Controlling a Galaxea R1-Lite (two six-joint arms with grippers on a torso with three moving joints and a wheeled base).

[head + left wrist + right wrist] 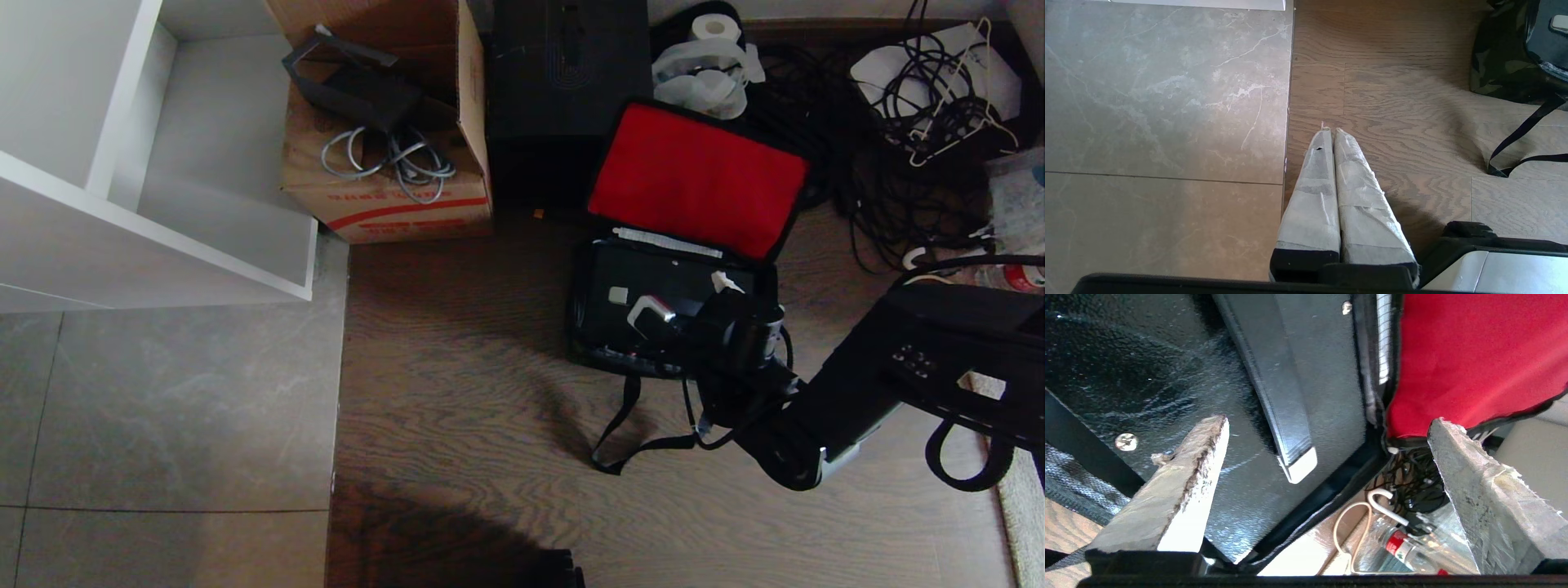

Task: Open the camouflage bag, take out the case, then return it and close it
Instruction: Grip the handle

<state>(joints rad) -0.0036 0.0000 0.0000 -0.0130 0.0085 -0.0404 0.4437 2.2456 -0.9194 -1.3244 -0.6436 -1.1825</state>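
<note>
Shelving [155, 171] in white is seen at the far-left corner of the floor, standing over grey tile [163, 408]. Next to it, at the far edge of the wood floor [457, 392], a brown cardboard carton [384, 196] is placed, with a black bracket and a coil of grey cable [392, 155] lying on it. A taller plain black box [567, 90] is set just beside the carton.

The left gripper [1331, 131] is seen only in the left wrist view, hanging above the seam between tile and wood, its taped fingers [1314, 196] pressed together with nothing between them.

The camouflage bag [678, 245] lies open on the wood floor in front of the black box, its red-lined lid [694, 175] raised toward the far wall. The case [637, 302] is seated flat in the bag's lower half, its handle bar [1278, 388] and a silver end bracket [649, 314] facing up. The bag's shoulder strap [629, 433] trails over the floor toward the robot.

The right gripper [1327, 428] is held above the case at the bag's right end, its fingers [1184, 473] spread wide apart and closed on nothing; whether a fingertip touches the case surface cannot be told.

A tangle of black cables [882, 163] and a white roll [714, 28] are noted at the far-right corner of the floor.
</note>
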